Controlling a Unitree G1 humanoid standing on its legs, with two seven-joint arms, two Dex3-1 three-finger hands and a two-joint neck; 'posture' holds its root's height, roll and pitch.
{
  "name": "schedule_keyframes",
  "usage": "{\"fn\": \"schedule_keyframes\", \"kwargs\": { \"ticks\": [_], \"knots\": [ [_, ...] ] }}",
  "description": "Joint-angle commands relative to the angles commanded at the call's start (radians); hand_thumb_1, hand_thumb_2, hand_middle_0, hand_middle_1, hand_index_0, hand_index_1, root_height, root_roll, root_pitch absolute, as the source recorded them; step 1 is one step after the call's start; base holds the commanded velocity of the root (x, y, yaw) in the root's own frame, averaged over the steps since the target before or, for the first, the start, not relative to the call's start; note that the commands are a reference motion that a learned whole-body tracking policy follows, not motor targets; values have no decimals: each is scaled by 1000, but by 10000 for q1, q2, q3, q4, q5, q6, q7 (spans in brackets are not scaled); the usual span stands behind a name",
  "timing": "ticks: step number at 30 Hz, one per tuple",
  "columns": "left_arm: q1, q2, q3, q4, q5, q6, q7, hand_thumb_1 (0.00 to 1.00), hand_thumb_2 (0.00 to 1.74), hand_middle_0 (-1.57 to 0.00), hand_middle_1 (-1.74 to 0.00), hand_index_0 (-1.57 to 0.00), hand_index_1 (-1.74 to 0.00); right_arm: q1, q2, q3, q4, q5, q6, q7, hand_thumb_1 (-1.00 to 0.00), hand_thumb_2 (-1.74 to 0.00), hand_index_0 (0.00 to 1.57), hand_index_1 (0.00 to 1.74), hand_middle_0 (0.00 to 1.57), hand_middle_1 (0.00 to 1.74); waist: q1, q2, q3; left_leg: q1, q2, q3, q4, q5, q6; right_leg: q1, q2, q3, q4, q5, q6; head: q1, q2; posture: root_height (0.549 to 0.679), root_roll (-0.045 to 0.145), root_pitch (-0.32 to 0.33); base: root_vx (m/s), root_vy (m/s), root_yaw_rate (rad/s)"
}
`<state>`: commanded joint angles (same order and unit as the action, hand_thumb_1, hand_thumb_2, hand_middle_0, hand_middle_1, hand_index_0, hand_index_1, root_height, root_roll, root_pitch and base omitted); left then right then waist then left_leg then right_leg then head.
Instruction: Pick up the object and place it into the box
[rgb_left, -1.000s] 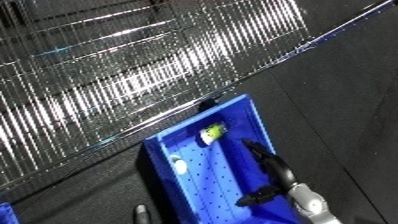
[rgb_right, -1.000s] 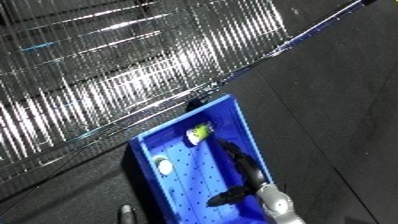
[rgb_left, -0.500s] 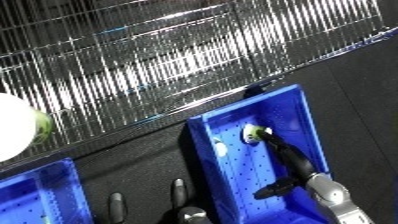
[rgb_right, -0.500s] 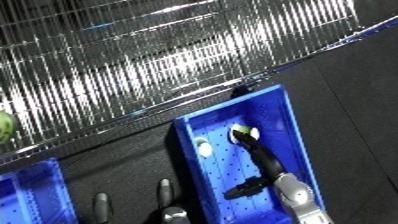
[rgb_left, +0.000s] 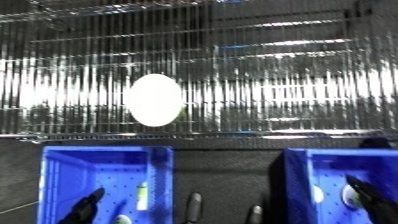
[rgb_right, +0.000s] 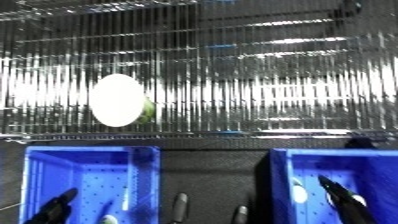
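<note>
A pale oval object (rgb_left: 154, 100) with a green edge lies on the wire rack (rgb_left: 266, 75), left of middle, beyond both bins. Below the rack stand two blue bins side by side. Over the left bin (rgb_left: 62, 180) a straight black finger of my left hand (rgb_left: 84, 210) comes up from the lower edge. One straight finger of my right hand (rgb_left: 369, 196) lies over the right bin (rgb_right: 284, 170). Neither hand holds anything, and both are well short of the oval object. The palms are out of view.
The left bin holds a pale stick (rgb_left: 142, 196) and a small white item (rgb_left: 123, 219). A white item (rgb_right: 298, 193) lies in the right bin. Two grey stubs (rgb_left: 194, 205) rise from the lower edge over the dark strip between the bins.
The camera has swung left and levelled: the rack now runs straight across, more of the left bin shows and the oval object sits near the middle. My right hand stays over the right bin.
</note>
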<state>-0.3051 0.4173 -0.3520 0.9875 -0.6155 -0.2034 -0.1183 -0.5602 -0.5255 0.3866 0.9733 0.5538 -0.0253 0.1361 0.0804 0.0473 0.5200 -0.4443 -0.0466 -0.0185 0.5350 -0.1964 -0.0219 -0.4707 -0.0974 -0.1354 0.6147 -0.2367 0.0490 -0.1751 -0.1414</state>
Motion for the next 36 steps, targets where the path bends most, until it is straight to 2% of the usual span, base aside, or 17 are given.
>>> {"fn": "schedule_keyframes", "kwargs": {
  "ticks": [8,13,18,22,30,36],
  "knots": [
    [-17,246,-81,-644,-197,-356,-104,150,261,-235,-261,-235,-261,-55,250,196,648,231,-142,122,0,0,0,0,0,0,340,-157,0,-181,51,-120,51,65,16,6,-34,-186,17,44,56,-662,399,650,46,91,-8,-21,87],
    [15,516,-269,-1707,-249,-927,-158,150,261,-235,-261,-235,-261,5,382,242,921,629,-184,265,0,0,0,0,0,0,591,-322,0,-289,83,-251,-18,102,11,-7,-64,-360,38,72,91,-219,493,650,38,96,1,-32,86],
    [130,906,-555,-3460,-323,-1693,148,150,261,-235,-261,-235,-261,164,458,157,1207,1138,-48,477,0,0,0,0,0,0,845,-349,0,-419,45,-377,-9,58,22,-75,-141,-518,157,42,99,421,400,649,35,102,6,-6,140],
    [165,1302,-556,-4945,-201,-2248,399,150,261,-235,-261,-235,-261,429,548,22,1505,1430,-147,495,0,0,0,0,0,0,1064,-369,0,-475,-28,-519,-33,42,29,-79,-220,-669,202,21,95,826,600,649,34,106,30,-42,203],
    [345,2065,23,-7906,-33,-2944,520,150,261,-235,-261,-235,-261,933,775,-252,1867,2065,-466,537,0,0,0,0,0,0,1481,-539,0,-536,-133,-754,-29,-40,26,48,-359,-1004,97,54,84,1850,470,652,34,114,28,-66,161],
    [639,2127,771,-9274,-82,-3486,598,150,261,-235,-261,-235,-261,1322,850,-443,1905,2371,-658,607,0,0,0,0,0,0,1669,-634,0,-511,-188,-856,-21,-91,24,169,-420,-1092,47,42,70,2098,329,653,34,112,34,-44,71]
  ]
}}
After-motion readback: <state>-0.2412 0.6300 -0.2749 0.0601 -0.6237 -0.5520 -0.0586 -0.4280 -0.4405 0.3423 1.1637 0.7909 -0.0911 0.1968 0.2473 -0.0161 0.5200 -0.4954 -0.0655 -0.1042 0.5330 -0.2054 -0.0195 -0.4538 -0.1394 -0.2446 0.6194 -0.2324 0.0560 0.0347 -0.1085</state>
